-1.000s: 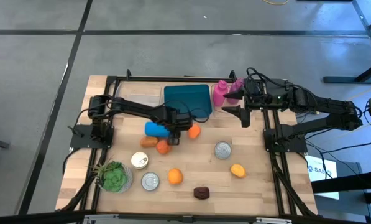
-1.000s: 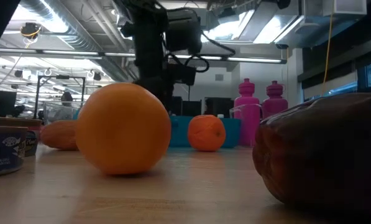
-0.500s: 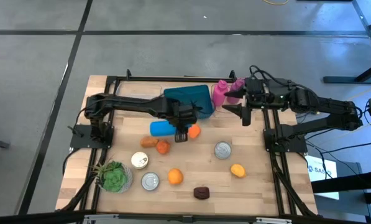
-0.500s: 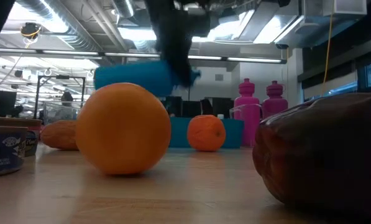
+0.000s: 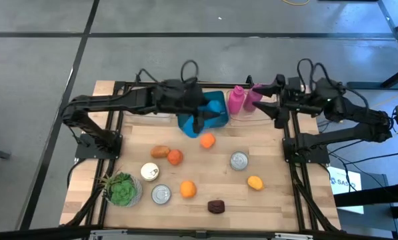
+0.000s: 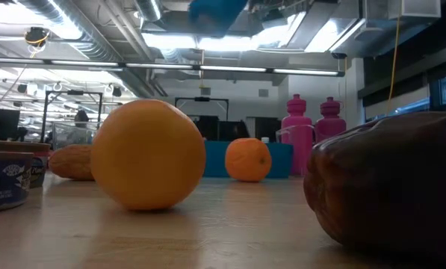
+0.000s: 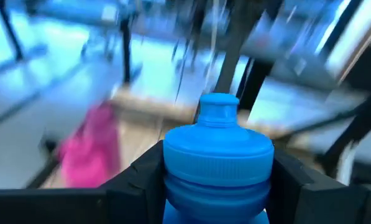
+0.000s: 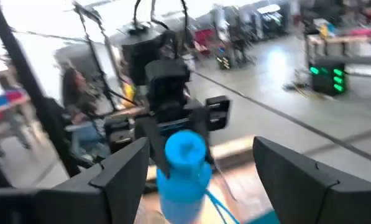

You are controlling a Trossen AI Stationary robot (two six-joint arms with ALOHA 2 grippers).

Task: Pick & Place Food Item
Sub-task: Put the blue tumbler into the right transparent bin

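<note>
- The left gripper (image 5: 197, 119) clamps a blue bottle (image 5: 188, 121) in the air, above the teal bin (image 5: 215, 105).
- The right gripper (image 5: 273, 100), jaws spread and empty, hangs at the far right, near the pink bottles (image 5: 242, 99).

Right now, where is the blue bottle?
The blue bottle is held in the left pincer, lifted over the teal bin, left of the pink bottles.

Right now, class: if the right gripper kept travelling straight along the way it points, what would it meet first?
Probably the blue bottle held by the left gripper. It sits directly ahead between the right gripper's open fingers, though depth is uncertain.
</note>
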